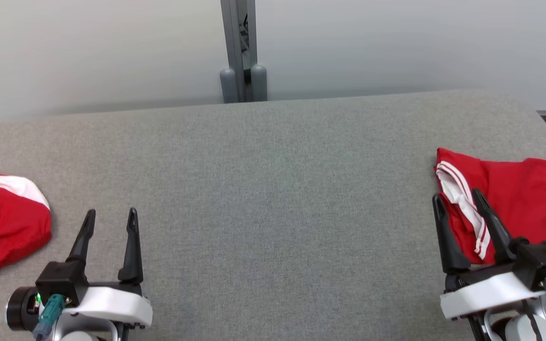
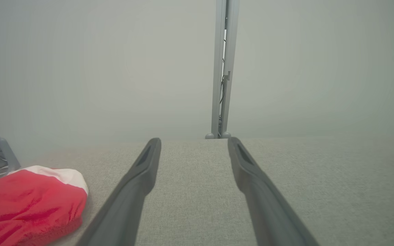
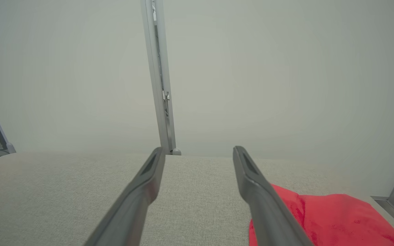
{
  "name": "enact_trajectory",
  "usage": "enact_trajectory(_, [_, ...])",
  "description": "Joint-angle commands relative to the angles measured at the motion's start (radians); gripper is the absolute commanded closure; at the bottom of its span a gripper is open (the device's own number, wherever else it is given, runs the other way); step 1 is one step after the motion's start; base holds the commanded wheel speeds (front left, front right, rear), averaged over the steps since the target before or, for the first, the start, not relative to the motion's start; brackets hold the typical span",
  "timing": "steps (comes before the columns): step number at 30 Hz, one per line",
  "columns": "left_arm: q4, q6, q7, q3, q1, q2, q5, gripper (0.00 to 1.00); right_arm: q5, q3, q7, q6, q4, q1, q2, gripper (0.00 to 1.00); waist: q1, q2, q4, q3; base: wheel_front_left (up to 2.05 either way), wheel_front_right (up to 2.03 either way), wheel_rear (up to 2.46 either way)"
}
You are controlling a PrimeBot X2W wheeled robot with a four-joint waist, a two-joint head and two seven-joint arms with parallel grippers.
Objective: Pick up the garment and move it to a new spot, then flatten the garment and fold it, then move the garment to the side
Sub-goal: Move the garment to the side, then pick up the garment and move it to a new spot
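Left pincer and right pincer gape empty; head view catches white stripes on the garment, right wrist view plain red.

Head camera overlooks the table; both wrist cameras skim it, facing the post.

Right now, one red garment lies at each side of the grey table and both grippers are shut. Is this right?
No. The head view shows the left gripper and the right gripper open, fingers spread. The rest holds: the left garment and the right garment lie at the sides of the grey table.
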Motion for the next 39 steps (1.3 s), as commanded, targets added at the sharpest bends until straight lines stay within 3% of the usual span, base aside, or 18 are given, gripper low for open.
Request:
enact_trajectory(1, [-0.011, 0.005, 0.004, -0.001, 0.018, 0.004, 0.001, 0.00, -0.009, -0.011, 0.008, 0.000, -0.003, 0.021, 0.000, 0.00, 0.0000, 0.0000, -0.003, -0.023, 0.00, 0.00, 0.00])
enact_trajectory(11, [-0.073, 0.022, 0.033, -0.023, 0.089, 0.015, 0.008, 0.00, -0.024, -0.059, 0.039, 0.000, -0.041, 0.111, 0.010, 0.00, 0.0000, 0.0000, -0.001, -0.073, 0.00, 0.00, 0.00])
enact_trajectory(30, [-0.065, 0.032, 0.034, -0.036, 0.062, 0.020, 0.001, 0.00, -0.021, -0.076, 0.065, 0.000, -0.067, 0.130, 0.015, 0.00, 0.0000, 0.0000, 0.016, -0.072, 0.00, 0.00, 0.00])
enact_trajectory(35, [-0.059, 0.028, 0.028, -0.041, 0.045, 0.017, 0.000, 0.00, -0.014, -0.082, 0.069, 0.000, -0.071, 0.138, 0.015, 0.00, 0.0000, 0.0000, 0.061, -0.072, 0.00, 0.00, 0.00])
enact_trajectory(39, [-0.057, 0.026, 0.023, -0.041, 0.028, 0.020, -0.003, 0.00, -0.012, -0.086, 0.073, 0.000, -0.081, 0.155, 0.015, 0.00, 0.0000, 0.0000, 0.148, -0.077, 0.00, 0.00, 0.00])
